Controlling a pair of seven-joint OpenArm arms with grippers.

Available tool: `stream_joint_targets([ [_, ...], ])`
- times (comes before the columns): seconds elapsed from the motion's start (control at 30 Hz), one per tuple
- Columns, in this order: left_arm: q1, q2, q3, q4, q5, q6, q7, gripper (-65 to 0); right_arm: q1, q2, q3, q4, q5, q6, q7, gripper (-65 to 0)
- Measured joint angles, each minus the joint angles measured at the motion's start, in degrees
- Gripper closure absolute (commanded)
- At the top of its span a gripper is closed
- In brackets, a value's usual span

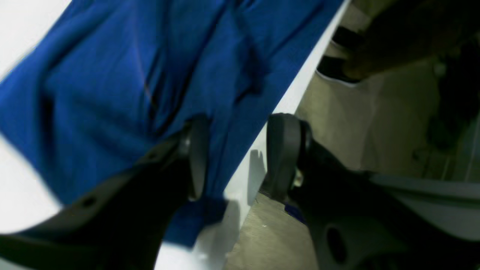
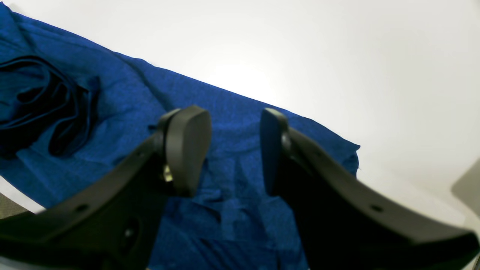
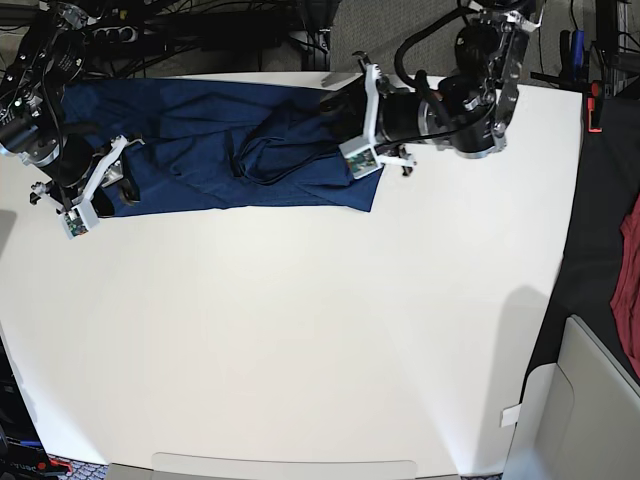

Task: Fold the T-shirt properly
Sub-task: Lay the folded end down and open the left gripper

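Folding is looking barely begun. At nine o'clock on the white surface (image 3: 300, 330), the right hand (image 3: 108, 185) is hovering with fingers apart over the T-shirt (image 3: 210, 150), gripping nothing. The shirt is lying as a long rumpled band along the far edge, from ten toward twelve o'clock. At one o'clock, the left hand (image 3: 348, 120) is straddling its edge, fingers apart.

We count one T-shirt (image 3: 230, 140), one white table (image 3: 300, 330) and two arms, each ending in one gripper: left gripper (image 3: 345, 125), right gripper (image 3: 115, 190). There's also one reddish cloth (image 3: 630, 260) off at the edge, so just one of everything but the arms.
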Motion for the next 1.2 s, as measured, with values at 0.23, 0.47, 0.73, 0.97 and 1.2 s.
stream_joint_targets([
  [0.23, -0.5, 0.3, 1.0, 0.5, 0.3, 0.0, -0.6, -21.7, 0.0, 0.0, 0.2, 0.0, 0.0, 0.0, 0.0, -26.1],
  [0.47, -0.6, 0.2, -2.6, 0.4, 1.5, 0.2, -6.0, -23.4, 0.0, 0.0, 0.2, 0.0, 0.0, 0.0, 0.0, -26.1],
  [0.73, -0.3, 3.6, -2.4, 0.4, 2.3, 0.0, -7.8, -23.5, 0.0, -0.3, 0.2, -0.8, -2.4, 0.0, -0.1, -26.1],
  [0.97, -0.3, 6.6, -2.5, -1.2, 2.4, 0.0, -8.6, -23.5, 0.0, -0.3, 0.2, -0.8, -2.2, 0.0, 0.0, -26.1],
  [1.2, 0.2, 8.2, -2.5, -7.2, 7.5, 0.2, -11.2, -23.5, -0.2, -0.3, 0.2, -0.8, -2.4, 0.0, 0.0, -26.1],
])
